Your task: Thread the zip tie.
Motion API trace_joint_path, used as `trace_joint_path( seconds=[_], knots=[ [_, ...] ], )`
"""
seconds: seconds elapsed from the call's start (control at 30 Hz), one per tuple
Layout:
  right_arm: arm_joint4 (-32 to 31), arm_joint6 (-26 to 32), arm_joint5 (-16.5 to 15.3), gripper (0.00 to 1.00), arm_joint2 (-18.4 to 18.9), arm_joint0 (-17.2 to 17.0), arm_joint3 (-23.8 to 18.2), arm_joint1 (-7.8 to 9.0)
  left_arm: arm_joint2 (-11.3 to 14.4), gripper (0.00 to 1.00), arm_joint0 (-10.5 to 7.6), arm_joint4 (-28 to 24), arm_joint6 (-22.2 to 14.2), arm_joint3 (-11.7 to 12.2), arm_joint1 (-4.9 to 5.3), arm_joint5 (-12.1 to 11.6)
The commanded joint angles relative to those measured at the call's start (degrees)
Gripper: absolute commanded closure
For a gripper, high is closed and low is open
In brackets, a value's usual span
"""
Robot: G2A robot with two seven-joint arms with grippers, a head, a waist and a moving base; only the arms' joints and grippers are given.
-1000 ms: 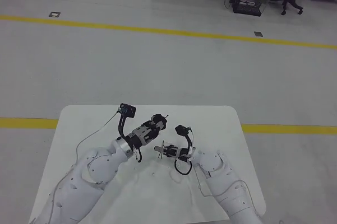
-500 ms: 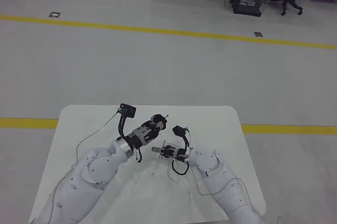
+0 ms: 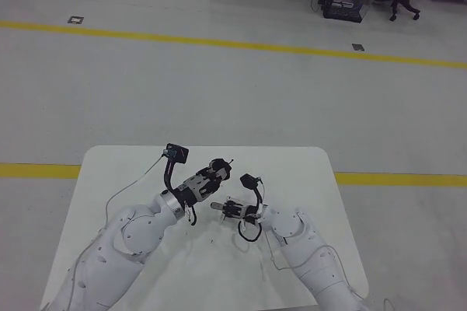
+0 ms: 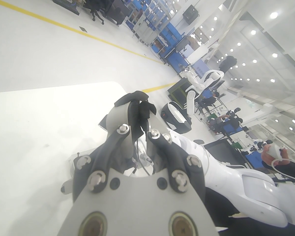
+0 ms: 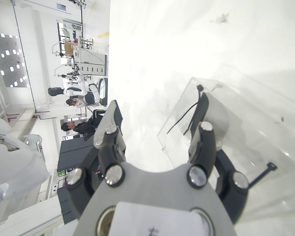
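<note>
Zip tie (image 5: 182, 117): thin black strap w/ small square head. The head sits up at the top edge of a clear panel (image 5: 177, 146), and the strap curves down across the panel face to a free pointed tail. Can't tell if it passes thru a hole in the panel or just hangs on it. A second tie (image 5: 263, 174), same black type, lies by the panel's foot. Its strap end is hidden behind the R gripper's finger mount.

R gripper (image 5: 159, 104): fingers spread wide, the clear panel's edge btwn them. One finger (image 5: 202, 109) sits at the panel just beside the zip tie's strap. Contact unclear, as the panel is see-thru. From above, the R gripper (image 3: 220, 207) is approx mid-table (image 3: 109, 179), a bit toward 12 o'clock, pointing to 9 o'clock. The L gripper (image 3: 217, 169) is at 12 o'clock of it, near but apart.

L gripper (image 4: 137, 104): dark wrapped fingertips pressed together. A thin dark strand runs down btwn the fingers; can't tell if it's a tie or the gripper's own wiring.

From above, tie & panel are too faint vs the white table to place. A small white scrap (image 5: 221, 19) lies on the table beyond the panel
</note>
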Motion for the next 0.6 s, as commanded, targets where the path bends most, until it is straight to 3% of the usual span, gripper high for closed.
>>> trace_joint_path(
  seconds=[0.0,0.37,0.57],
  knots=[
    [0.1,0.0,0.0,0.51,0.0,-0.1,0.0,0.08,0.0,1.0,0.0,0.0,0.0,0.0,0.0,0.0],
    [1.1,-0.1,0.3,0.63,-0.1,0.0,0.2,0.35,0.0,1.0,0.0,0.0,0.0,0.0,0.0,0.0],
    [1.2,-0.2,0.5,0.75,-0.3,-0.1,0.2,0.53,0.0,1.0,0.0,0.0,0.0,0.0,0.0,0.0]
  ],
)
